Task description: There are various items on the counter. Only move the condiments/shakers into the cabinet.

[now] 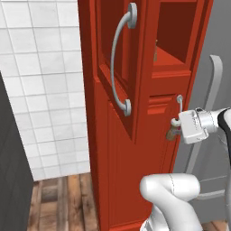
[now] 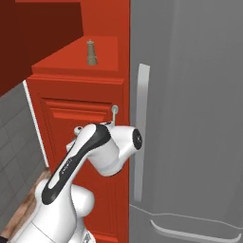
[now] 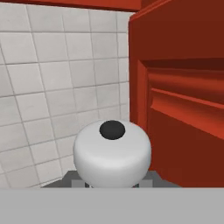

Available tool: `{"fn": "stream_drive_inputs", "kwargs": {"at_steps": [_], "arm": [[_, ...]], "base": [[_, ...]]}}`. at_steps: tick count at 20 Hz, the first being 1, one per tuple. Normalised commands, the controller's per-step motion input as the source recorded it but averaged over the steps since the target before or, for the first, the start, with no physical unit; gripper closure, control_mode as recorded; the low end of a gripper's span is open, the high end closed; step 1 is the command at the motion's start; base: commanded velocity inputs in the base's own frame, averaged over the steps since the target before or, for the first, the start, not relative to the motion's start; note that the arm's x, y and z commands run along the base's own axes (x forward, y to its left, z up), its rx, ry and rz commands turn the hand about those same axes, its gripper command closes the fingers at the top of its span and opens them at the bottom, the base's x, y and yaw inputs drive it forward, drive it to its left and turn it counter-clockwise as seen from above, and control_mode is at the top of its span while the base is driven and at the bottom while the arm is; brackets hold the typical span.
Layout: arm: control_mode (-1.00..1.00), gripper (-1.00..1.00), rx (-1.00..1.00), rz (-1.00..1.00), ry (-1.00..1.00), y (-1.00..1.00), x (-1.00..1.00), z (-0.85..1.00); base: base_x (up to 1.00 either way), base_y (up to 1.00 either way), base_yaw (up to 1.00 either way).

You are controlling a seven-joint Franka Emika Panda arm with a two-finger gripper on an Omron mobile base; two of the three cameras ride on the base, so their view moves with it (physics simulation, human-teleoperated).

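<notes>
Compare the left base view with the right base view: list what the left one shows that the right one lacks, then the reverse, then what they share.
Left base view: the open cabinet door with its long curved handle, the white tiled wall, the wooden floor, and the gripper by the small knob of the lower door.
Right base view: the tan shaker seen whole, upright on the red shelf.
Both: the red cabinet front, the white arm, and the grey vertical handle beside the cabinet.
</notes>
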Motion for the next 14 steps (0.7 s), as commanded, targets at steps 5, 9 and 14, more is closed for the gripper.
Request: {"fn": "stream_drive_inputs", "kwargs": {"at_steps": [5,9,14], "arm": [[-1.0,1.0,0.0,-0.04,0.0,0.0,-0.13,0.15],[-1.0,1.0,0.0,-0.08,-0.01,0.05,-0.58,0.9],[-1.0,1.0,-0.01,-0.05,0.0,0.52,-0.18,1.0]], "base": [[0.1,0.09,-0.07],[0.0,0.0,0.0],[0.0,0.0,0.0]]}}
